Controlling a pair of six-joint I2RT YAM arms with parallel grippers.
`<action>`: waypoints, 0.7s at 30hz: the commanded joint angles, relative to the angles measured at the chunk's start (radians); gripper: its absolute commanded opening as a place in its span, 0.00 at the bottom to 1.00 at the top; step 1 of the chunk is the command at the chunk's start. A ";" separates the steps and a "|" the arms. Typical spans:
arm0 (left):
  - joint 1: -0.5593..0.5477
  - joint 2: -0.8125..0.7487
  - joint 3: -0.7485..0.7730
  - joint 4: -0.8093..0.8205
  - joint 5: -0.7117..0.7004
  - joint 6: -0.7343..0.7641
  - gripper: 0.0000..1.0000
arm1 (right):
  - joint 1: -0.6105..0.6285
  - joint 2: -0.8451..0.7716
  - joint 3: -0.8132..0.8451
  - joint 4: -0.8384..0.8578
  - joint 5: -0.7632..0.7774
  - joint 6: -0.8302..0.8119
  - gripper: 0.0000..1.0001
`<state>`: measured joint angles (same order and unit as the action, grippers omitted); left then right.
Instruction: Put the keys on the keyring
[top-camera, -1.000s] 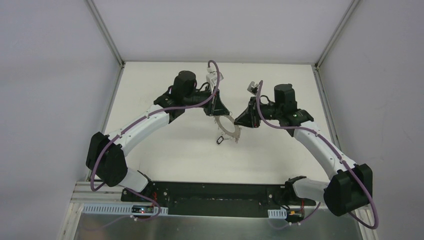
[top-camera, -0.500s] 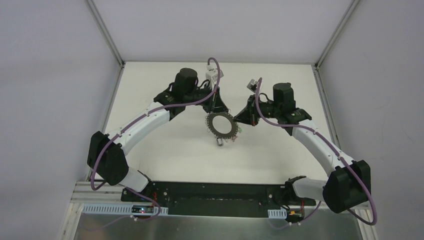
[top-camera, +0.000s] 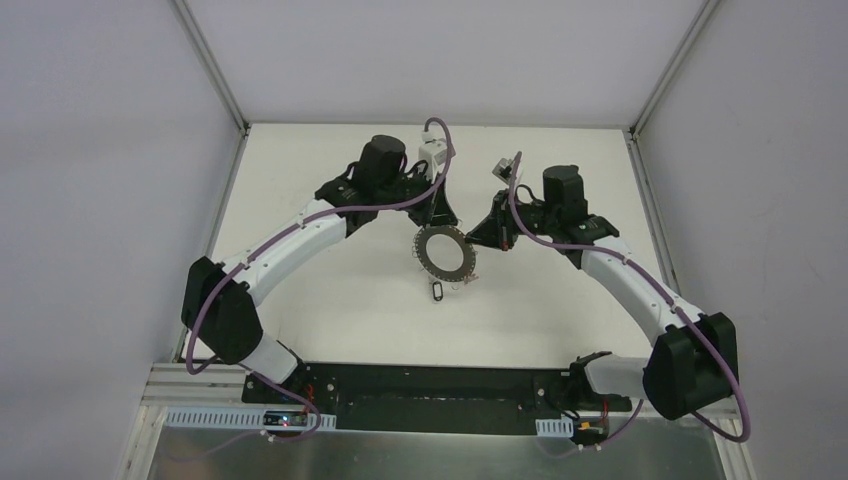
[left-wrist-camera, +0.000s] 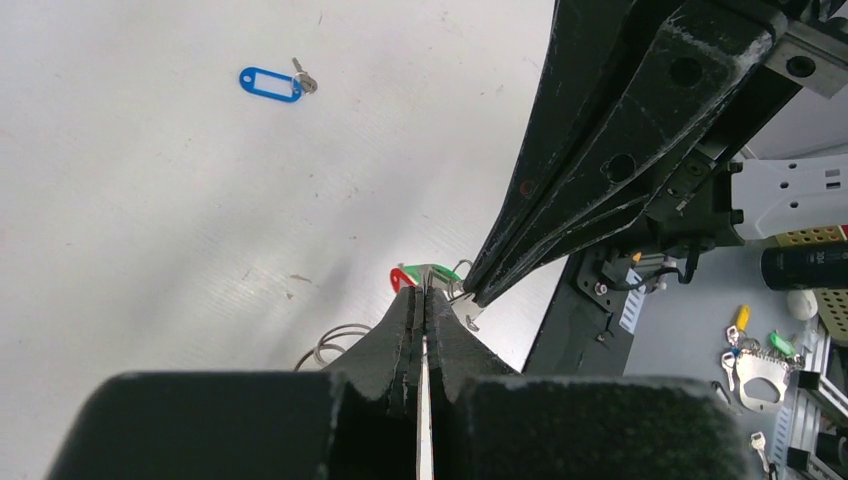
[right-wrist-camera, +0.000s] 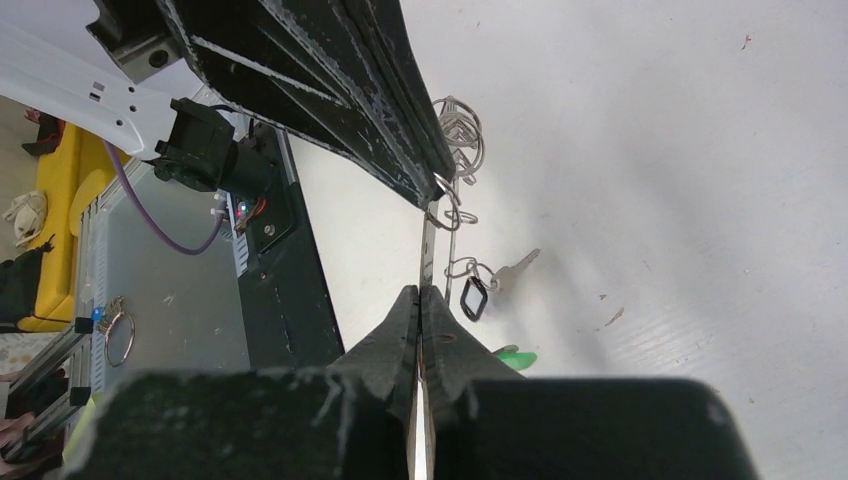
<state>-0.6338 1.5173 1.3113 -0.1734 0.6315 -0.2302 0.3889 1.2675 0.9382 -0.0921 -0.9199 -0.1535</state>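
Note:
The keyring (top-camera: 422, 255), a flat grey disc with a big hole, hangs above the table between both arms. My left gripper (top-camera: 432, 225) is shut on its far rim and my right gripper (top-camera: 478, 243) is shut on its right rim. The left wrist view shows the ring edge-on (left-wrist-camera: 424, 400) as a thin strip between the shut jaws, with a red tag (left-wrist-camera: 400, 278) and a green tag (left-wrist-camera: 442, 271) just past the fingertips. A black-tagged key (right-wrist-camera: 474, 297) dangles from the ring (right-wrist-camera: 427, 245). A blue-tagged key (left-wrist-camera: 272, 84) lies loose on the table.
Small wire loops (right-wrist-camera: 457, 128) stand out from the ring's rim beside the left fingers (right-wrist-camera: 340, 90). The black base rail (top-camera: 430, 385) runs along the table's near edge. Off the table lies a spare ring with keys (left-wrist-camera: 757, 366).
My right gripper has closed on the keyring's right rim. The ring has swung from slanted to nearly face-up and shifted slightly back, both arms moving with it.

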 joint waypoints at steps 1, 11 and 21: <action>-0.016 0.015 0.058 -0.019 -0.058 0.048 0.00 | 0.008 -0.001 0.031 0.042 -0.033 0.029 0.00; -0.015 0.019 0.081 -0.032 -0.080 0.041 0.00 | 0.010 0.012 0.037 0.034 -0.035 0.030 0.00; 0.020 0.012 0.031 0.111 0.059 0.022 0.00 | 0.009 -0.023 0.037 0.013 -0.151 -0.003 0.39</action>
<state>-0.6254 1.5475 1.3472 -0.1753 0.6071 -0.2195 0.3935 1.2854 0.9386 -0.0872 -0.9913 -0.1345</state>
